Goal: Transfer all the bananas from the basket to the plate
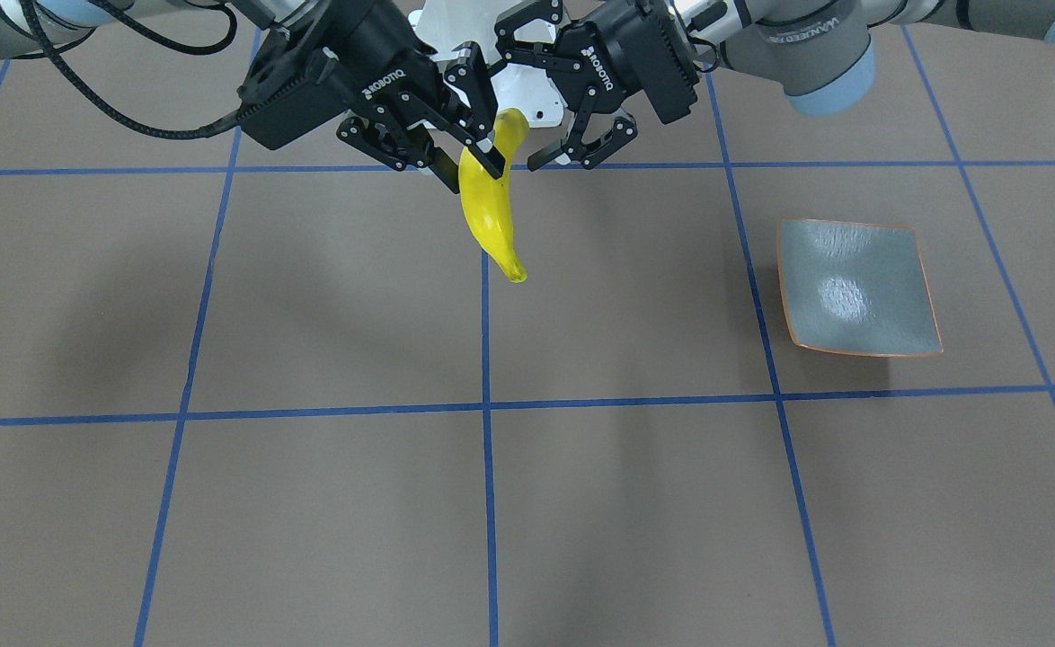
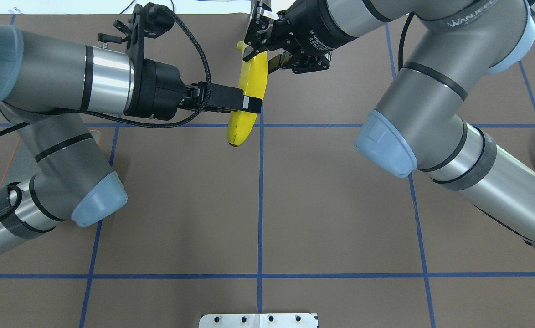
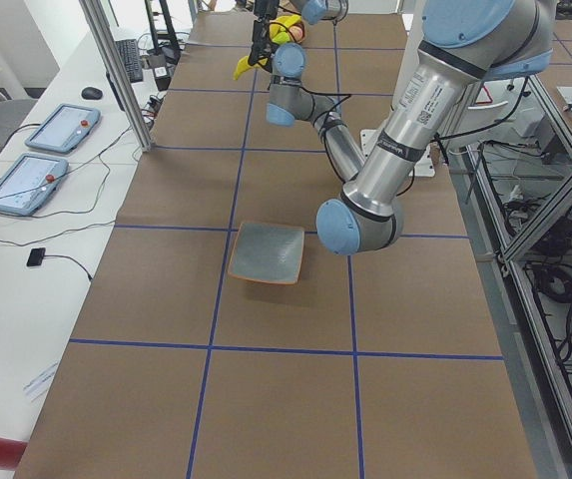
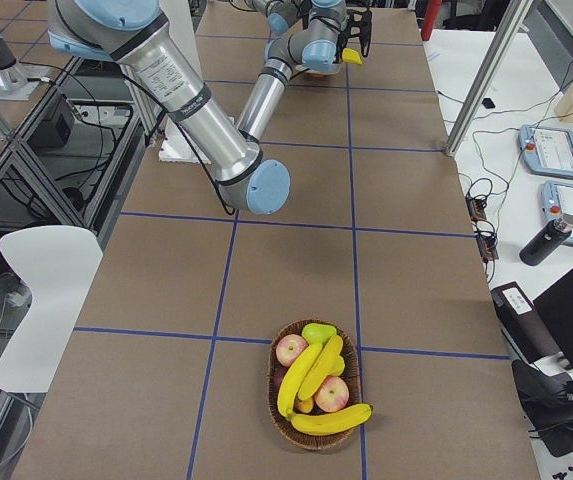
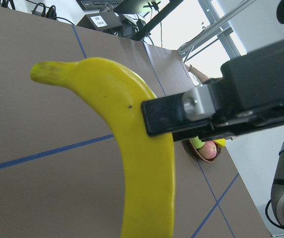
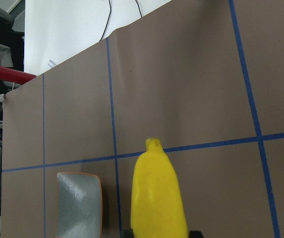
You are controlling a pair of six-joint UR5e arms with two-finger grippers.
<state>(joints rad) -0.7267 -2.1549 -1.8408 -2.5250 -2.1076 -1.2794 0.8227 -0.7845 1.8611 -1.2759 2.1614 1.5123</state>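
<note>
My right gripper (image 1: 472, 171) is shut on a yellow banana (image 1: 487, 207) near its upper end and holds it hanging above the table's middle. The banana also shows in the overhead view (image 2: 242, 125) and the right wrist view (image 6: 156, 198). My left gripper (image 1: 518, 103) is open, its jaws spread beside the banana's top end. I cannot tell whether the banana lies between them. The grey-green plate (image 1: 860, 288) with an orange rim lies bare on my left side. Three more bananas (image 4: 311, 375) lie in the wicker basket (image 4: 272, 395) on my right side.
The basket also holds apples (image 4: 331, 393) and a green pear (image 4: 318, 331). In the overhead view the left arm covers most of the plate. The brown table has a blue tape grid (image 1: 486, 404). A white mounting plate (image 2: 258, 320) sits at the robot's base.
</note>
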